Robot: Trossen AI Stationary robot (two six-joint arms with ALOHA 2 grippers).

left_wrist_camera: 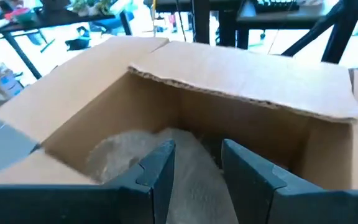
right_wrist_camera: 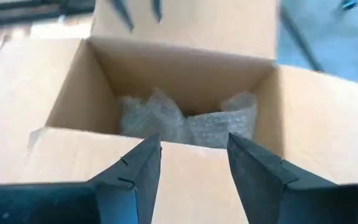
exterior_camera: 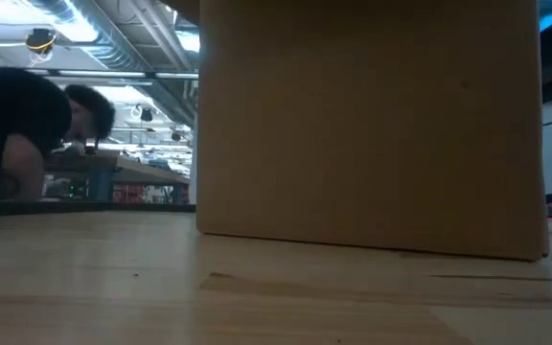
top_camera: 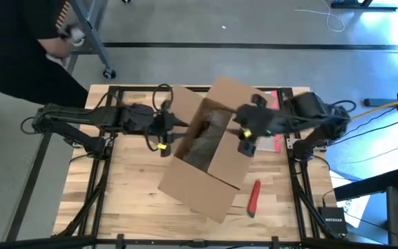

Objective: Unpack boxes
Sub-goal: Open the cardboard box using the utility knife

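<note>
The brown cardboard box (top_camera: 213,169) stands open in the middle of the table, its flaps spread outward; in the low view its wall (exterior_camera: 372,125) fills most of the picture. Crumpled bubble wrap (right_wrist_camera: 185,121) lies inside on the bottom, also seen in the left wrist view (left_wrist_camera: 135,152). My left gripper (top_camera: 178,124) hovers open at the box's left rim, pointing into it (left_wrist_camera: 197,171). My right gripper (top_camera: 244,135) is open above the box's right rim, slanting down toward the inside (right_wrist_camera: 194,165). Nothing shows between either pair of fingers.
A red hand tool (top_camera: 254,196) lies on the table at the box's near right. A pink-red edged thing (top_camera: 276,104) shows behind my right arm. A person in dark clothes (top_camera: 19,48) bends beside the table's far left corner, also in the low view (exterior_camera: 27,125).
</note>
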